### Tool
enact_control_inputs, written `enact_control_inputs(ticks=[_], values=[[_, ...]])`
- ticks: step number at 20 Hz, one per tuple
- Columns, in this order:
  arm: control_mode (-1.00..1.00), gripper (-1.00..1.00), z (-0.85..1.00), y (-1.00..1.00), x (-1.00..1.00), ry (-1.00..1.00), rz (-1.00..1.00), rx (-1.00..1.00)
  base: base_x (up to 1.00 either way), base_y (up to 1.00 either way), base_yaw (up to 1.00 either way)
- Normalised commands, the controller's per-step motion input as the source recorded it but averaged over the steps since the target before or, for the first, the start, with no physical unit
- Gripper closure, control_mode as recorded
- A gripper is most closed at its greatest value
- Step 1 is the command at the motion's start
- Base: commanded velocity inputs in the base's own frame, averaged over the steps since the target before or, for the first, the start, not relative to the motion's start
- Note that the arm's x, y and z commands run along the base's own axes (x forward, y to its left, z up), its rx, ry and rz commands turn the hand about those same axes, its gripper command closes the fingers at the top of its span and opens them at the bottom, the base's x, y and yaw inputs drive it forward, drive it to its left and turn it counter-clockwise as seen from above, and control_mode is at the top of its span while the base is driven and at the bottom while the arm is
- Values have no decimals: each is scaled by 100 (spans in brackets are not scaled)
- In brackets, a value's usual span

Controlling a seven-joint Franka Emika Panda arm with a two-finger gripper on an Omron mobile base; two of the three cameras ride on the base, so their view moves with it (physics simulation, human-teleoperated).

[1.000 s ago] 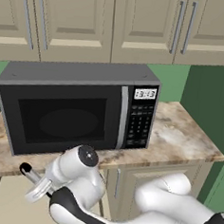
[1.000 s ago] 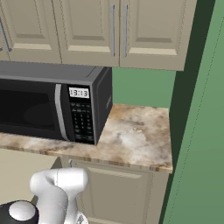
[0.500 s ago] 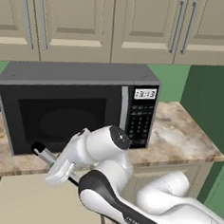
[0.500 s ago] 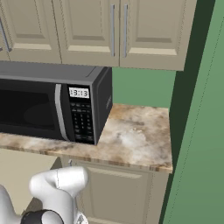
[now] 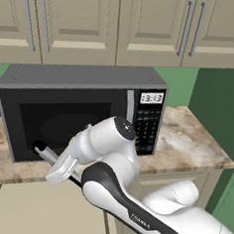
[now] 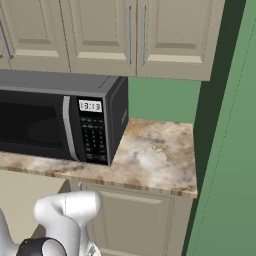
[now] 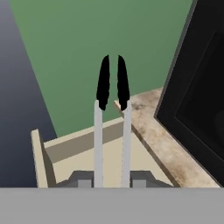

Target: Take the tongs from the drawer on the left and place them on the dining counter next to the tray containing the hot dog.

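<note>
Upper cabinets (image 5: pixel 121 25) across the top, beige, with vertical silver handles. Below, a black microwave (image 5: pixel 74 113) standing on the marble worktop (image 6: pixel 150 157), green wall behind. In the hand view, the open beige drawer (image 7: pixel 74 153) under the hand, its front edge at the left, away from the worktop. Nearly closed gripper (image 7: pixel 111 179), clamped on the tongs (image 7: pixel 111 109): two thin silver arms side by side between the fingertips, pointing away from the hand, black tips close together against the green wall, lifted clear above the drawer. In the left base view, hand (image 5: pixel 63 167) raised in front of the microwave door.
</note>
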Motion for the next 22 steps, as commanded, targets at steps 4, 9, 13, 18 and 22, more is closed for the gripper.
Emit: enact_control_inputs(ticks=[4, 9, 13, 18, 22], values=[[-100, 100, 0, -5, 8, 2, 0, 0, 0, 0, 0], [-100, 100, 2, -35, 15, 2, 0, 2, 0, 0, 0], [-100, 100, 1, -61, 14, 3, 0, 4, 0, 0, 0], [-100, 100, 3, -5, 1, 3, -1, 0, 0, 0, 0], [-100, 100, 25, -27, 0, 15, -26, -13, 0, 0, 0]])
